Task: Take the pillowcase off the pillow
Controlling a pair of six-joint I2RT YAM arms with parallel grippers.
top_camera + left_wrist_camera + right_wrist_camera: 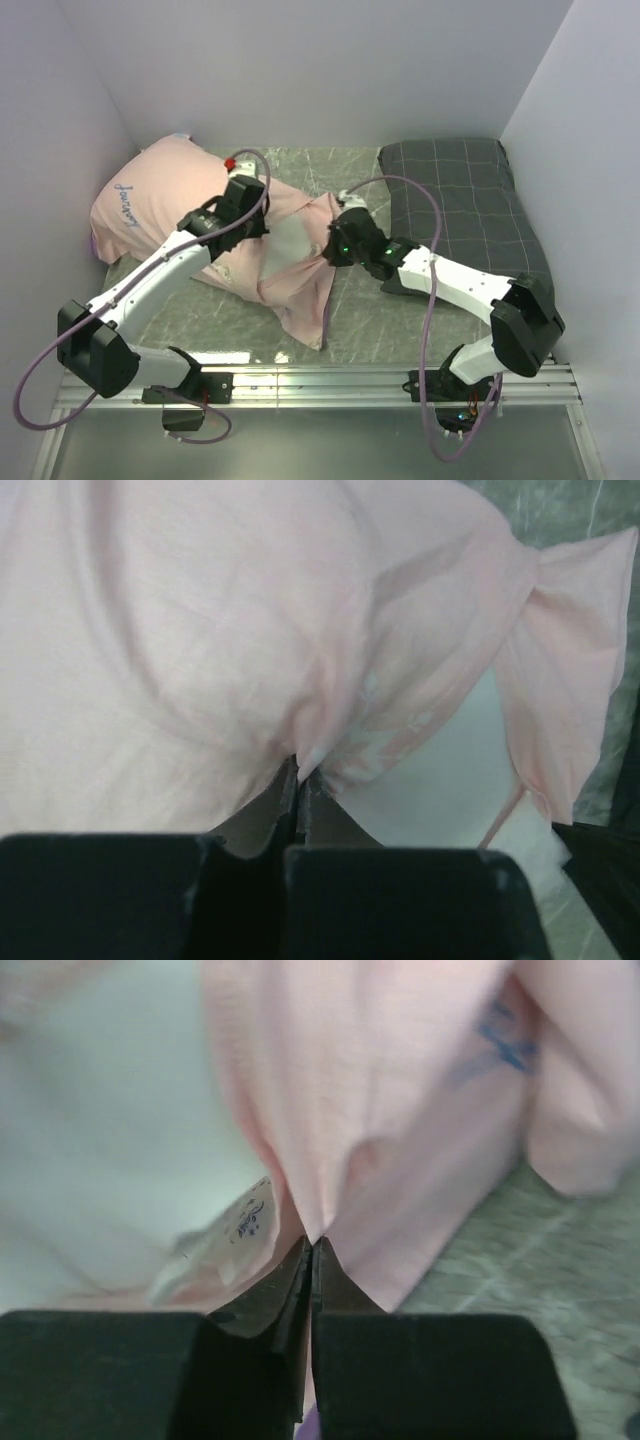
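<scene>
The pale pink pillowcase (160, 200) lies at the left of the table, still bulging with the pillow inside. Its open end is spread toward the middle, where the white pillow (285, 240) shows. My left gripper (262, 222) is shut on a pinch of the pillowcase (250, 630) at the upper side of the opening, with the white pillow (450, 780) beside it. My right gripper (330, 245) is shut on the pillowcase edge (380, 1090) at the right side of the opening, with the white pillow (110, 1120) to its left.
A dark grey checked pillow (465, 200) lies at the right, under my right arm. The table top is grey-green marble pattern (380, 320). White walls close in the left, back and right. A metal rail (320, 385) runs along the near edge.
</scene>
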